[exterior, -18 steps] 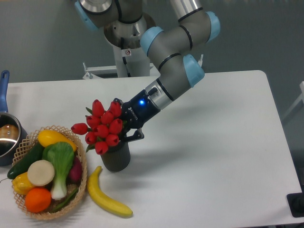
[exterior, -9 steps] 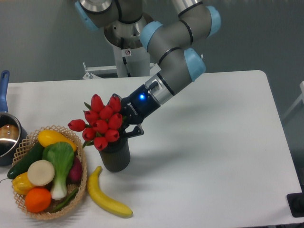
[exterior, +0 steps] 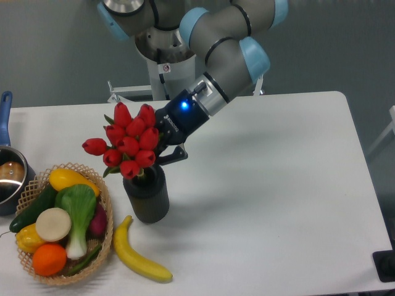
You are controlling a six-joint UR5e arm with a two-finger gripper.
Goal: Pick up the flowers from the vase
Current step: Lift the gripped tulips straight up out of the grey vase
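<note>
Gripper [exterior: 165,153] clamped on stems of red tulip bunch [exterior: 126,143], buds just above mouth of dark grey ribbed vase [exterior: 147,196]; risk: stem ends snagging rim, tipping vase toward banana [exterior: 139,251].

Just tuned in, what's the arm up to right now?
The gripper is shut on the flowers, holding the bunch of red tulips by its stems just above the mouth of the vase. The stem ends are still down inside the vase, so they are not yet clear. The basket and banana sit untouched nearby.
</note>
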